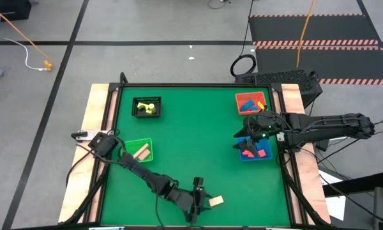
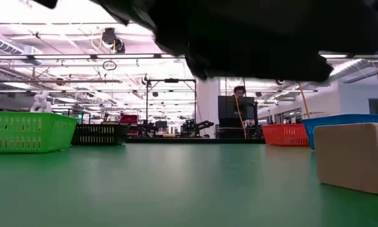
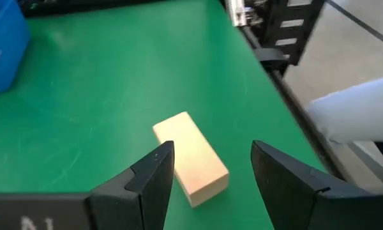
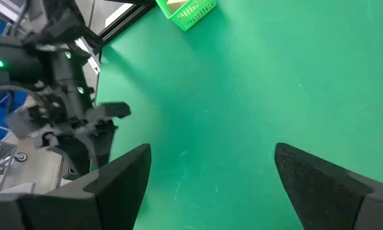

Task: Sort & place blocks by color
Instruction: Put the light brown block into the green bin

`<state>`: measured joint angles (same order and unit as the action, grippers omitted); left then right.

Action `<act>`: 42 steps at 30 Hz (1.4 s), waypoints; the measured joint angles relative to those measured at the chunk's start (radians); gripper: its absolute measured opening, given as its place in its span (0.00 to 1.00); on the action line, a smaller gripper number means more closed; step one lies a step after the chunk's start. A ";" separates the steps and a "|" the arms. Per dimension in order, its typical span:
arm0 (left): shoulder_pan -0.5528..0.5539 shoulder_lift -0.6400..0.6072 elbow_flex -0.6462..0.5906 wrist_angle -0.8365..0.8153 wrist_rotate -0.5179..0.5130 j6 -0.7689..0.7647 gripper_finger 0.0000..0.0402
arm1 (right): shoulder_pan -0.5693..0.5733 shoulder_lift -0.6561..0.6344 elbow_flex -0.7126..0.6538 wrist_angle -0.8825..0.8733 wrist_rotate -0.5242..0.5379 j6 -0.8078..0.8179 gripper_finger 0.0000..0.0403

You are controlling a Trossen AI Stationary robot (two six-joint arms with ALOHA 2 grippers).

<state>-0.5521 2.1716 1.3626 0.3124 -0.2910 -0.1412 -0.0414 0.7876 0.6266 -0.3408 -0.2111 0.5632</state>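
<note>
Four small bins stand on the green table (image 1: 198,140). At the far left, the black bin (image 1: 147,107) holds yellow-green blocks (image 1: 149,108); nearer on that side, the green bin (image 1: 139,150) holds two tan blocks (image 1: 142,152) lying at a slant. At the far right, the red bin (image 1: 250,102) holds blue pieces, with a yellow one at its rim beside the right arm. Just in front of it, the blue bin (image 1: 255,150) holds red and pink blocks (image 1: 249,152), though they do not match its colour. A loose cream wooden block (image 1: 216,201), a short bar, lies flat on the mat near the front edge, well apart from all the bins. The left gripper (image 1: 196,203) sits just beside it, low over the mat. In the left wrist view the block (image 3: 191,158) lies partly between the two dark fingers (image 3: 154,171), angled across the gap; its near corner is close against one finger, while the other finger stands clear of it. The jaws are parted about halfway and grip nothing. The right gripper (image 1: 241,137) hangs over the blue bin's inner edge, jaws spread fully wide and empty, as the right wrist view shows.
</note>
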 joint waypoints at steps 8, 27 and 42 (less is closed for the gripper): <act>0.001 0.111 0.082 0.031 -0.044 -0.044 0.52 | 0.000 0.000 0.000 0.002 0.000 -0.001 0.81; 0.008 0.135 0.085 -0.053 -0.104 -0.209 0.52 | 0.000 0.000 0.000 0.027 0.000 -0.001 0.81; 0.045 0.135 0.085 -0.014 0.007 -0.125 0.33 | 0.000 0.000 0.000 0.026 0.000 0.000 0.81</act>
<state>-0.5075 2.3070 1.4475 0.2981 -0.2837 -0.2662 -0.0414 0.7876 0.6266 -0.3145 -0.2111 0.5632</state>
